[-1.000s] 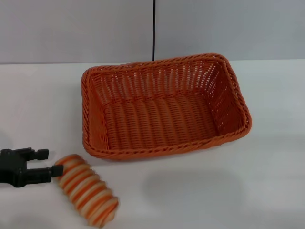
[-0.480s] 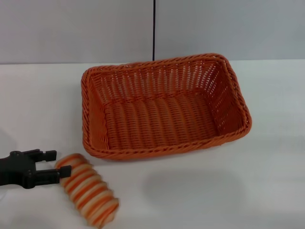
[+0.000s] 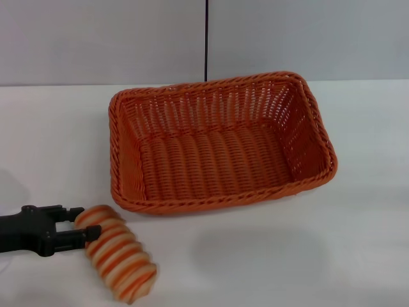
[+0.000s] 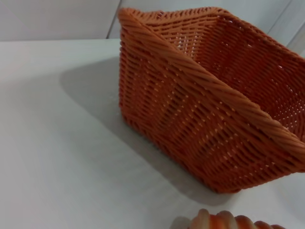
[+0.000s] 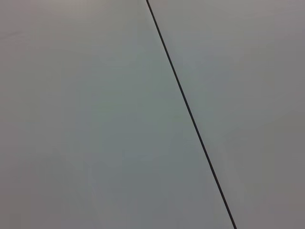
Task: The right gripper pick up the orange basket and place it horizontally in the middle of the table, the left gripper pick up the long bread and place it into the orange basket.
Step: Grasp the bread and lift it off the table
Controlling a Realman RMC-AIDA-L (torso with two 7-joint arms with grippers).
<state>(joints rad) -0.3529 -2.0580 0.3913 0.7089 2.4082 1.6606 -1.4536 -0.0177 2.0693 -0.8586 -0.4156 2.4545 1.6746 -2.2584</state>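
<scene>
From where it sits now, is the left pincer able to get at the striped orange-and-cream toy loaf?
Probably yes. The left pincer is open at the far-left end of the striped orange-and-cream toy loaf, fingers either side of that end. Nothing lies between them on the white table; the orange wicker basket sits apart, farther back.

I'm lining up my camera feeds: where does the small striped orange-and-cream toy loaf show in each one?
Head view: the striped orange-and-cream toy loaf lies near the lower left corner on the white table, in front of the orange woven basket's left end, with the left gripper at its left end.
Left wrist view: only its top edge shows, at the bottom edge.
Right wrist view: not in it.
Shared landmark: the basket's nearest corner.
</scene>
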